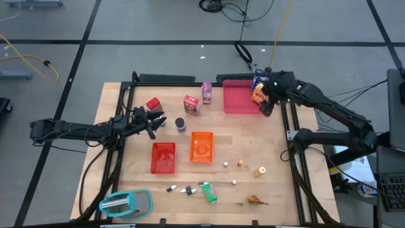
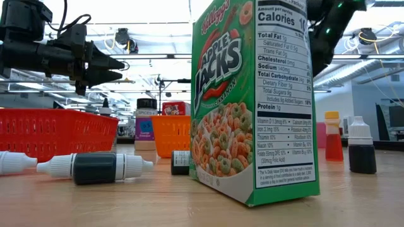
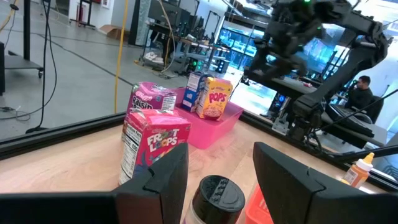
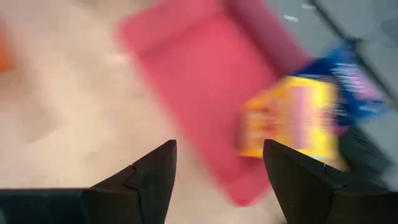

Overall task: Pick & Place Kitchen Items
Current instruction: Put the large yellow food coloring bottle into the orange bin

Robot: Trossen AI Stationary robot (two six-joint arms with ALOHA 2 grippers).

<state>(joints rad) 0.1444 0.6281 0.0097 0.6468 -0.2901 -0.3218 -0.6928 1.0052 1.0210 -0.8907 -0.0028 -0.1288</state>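
Observation:
My left gripper (image 1: 155,120) (image 3: 219,149) is open and hovers over the table's left-middle, with the dark can (image 1: 180,125) (image 3: 214,196) just ahead of its fingers. Beyond the can stand the red Froot Loops carton (image 1: 192,105) (image 3: 149,149) and the pink carton (image 1: 206,92) (image 3: 152,98). My right gripper (image 1: 266,105) (image 4: 219,144) is open above the right edge of the pink tray (image 1: 239,100). The yellow carton (image 1: 258,95) (image 4: 292,121) and the blue carton (image 1: 258,82) (image 4: 348,81) stand upright in the tray's far right corner, close to its fingers. A green cereal box (image 1: 209,192) (image 2: 252,101) stands near the near edge.
A red bin (image 1: 163,157) and an orange bin (image 1: 202,145) sit mid-table. A red-lidded container (image 1: 152,104) is at far left. Tiny bottles (image 1: 179,189) (image 2: 95,167) and a teal-rimmed oval object (image 1: 126,202) lie toward the near edge.

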